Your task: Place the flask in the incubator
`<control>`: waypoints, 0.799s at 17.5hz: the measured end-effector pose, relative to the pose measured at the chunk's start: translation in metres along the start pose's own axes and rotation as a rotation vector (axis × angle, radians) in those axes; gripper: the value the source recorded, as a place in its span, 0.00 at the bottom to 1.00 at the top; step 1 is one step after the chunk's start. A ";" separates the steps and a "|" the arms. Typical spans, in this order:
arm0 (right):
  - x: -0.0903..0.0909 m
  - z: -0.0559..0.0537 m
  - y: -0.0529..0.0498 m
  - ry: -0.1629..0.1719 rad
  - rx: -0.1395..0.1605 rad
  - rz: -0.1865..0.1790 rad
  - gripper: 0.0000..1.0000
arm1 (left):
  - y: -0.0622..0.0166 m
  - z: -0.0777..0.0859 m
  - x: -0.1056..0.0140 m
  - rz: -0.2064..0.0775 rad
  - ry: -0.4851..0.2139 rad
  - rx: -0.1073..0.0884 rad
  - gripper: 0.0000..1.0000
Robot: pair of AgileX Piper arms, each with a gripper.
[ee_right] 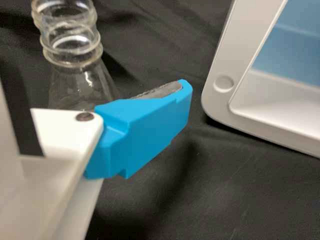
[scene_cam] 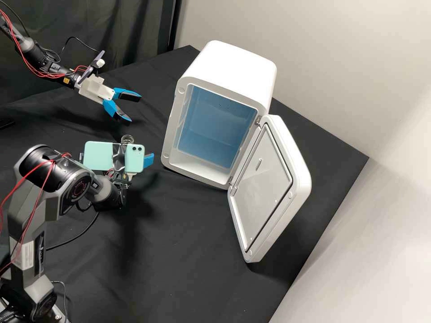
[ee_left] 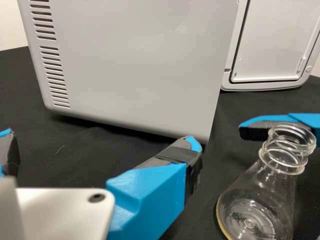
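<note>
The flask stands upright on the black desk, near the incubator and off to one side of its open front. It is clear glass and looks empty. The door hangs wide open, so the blue inside is ready and nothing blocks the way in.

The right gripper is low down, just beside the flask, at the height of its wide lower body. This gripper is open, but I cannot tell if it touches the glass. I think it sits there because the step now is picking the flask up.

The left gripper hangs up in the air, near the flask but apart from it. Its two fingers are spread open with nothing in them. It looks parked out of the way, so the arms do not bump.

The flask is not in the incubator yet. Glass is slippery and can tip, so the grab should be slow and firm.
</note>
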 end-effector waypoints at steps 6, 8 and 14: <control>0.003 0.005 0.001 0.019 0.041 -0.012 1.00 | 0.0000 0.000 0.000 0.000 0.000 0.000 1.00; 0.004 0.004 0.002 0.024 0.042 -0.005 1.00 | 0.0000 0.000 0.000 0.000 0.000 0.000 1.00; 0.006 0.004 0.009 0.043 0.023 0.055 1.00 | 0.0000 0.000 0.000 0.000 0.000 0.000 1.00</control>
